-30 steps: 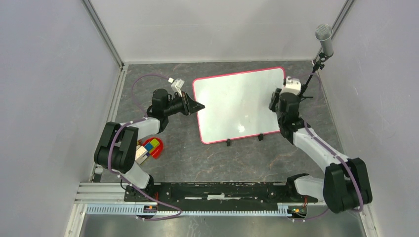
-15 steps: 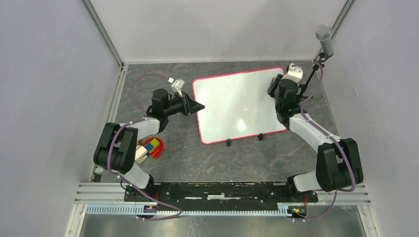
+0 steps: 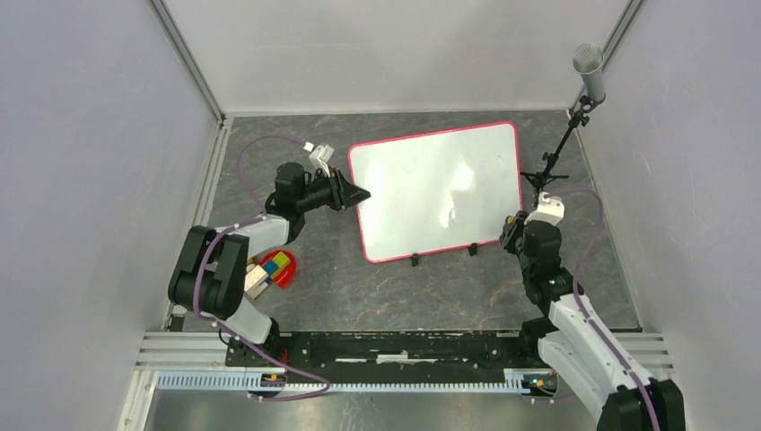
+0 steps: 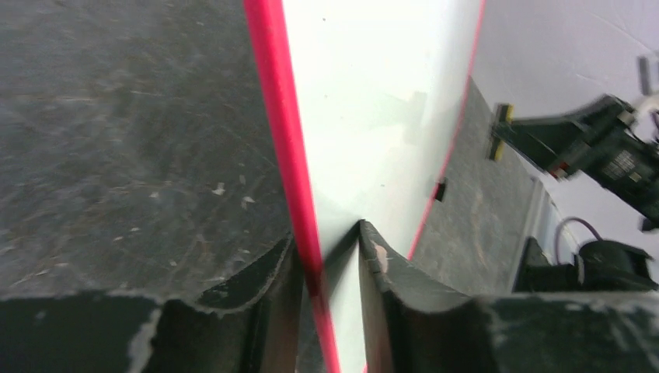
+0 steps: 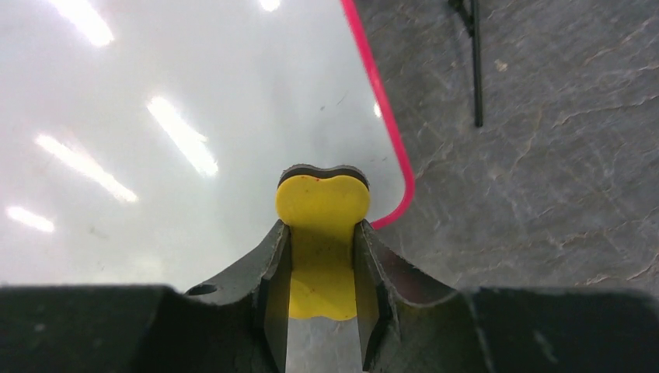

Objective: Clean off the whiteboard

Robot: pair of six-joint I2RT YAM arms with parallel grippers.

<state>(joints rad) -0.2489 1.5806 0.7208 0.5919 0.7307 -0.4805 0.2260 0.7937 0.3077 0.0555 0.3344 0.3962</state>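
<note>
Your left claw [image 3: 357, 192] is pinched narrow onto the left edge of the whiteboard [image 3: 435, 184]. In the left wrist view one finger sits on each side of the red-pink frame [image 4: 284, 132]. The whiteboard stands at a slant on the dark table [image 3: 404, 287], toward the far middle, with its two small black feet [image 3: 415, 260] at the near edge and glare on its glossy face. Your right claw [image 3: 513, 235] is at the board's near right corner, clamped around a yellow eraser [image 5: 322, 233] with a dark backing. The right wrist view puts the eraser's tip over the white face just inside the rounded corner, but you cannot tell whether it touches. A microphone stand [image 3: 588, 67] stands just off the board's right edge. Coloured blocks [image 3: 274, 268] sit beside your left arm.
</note>
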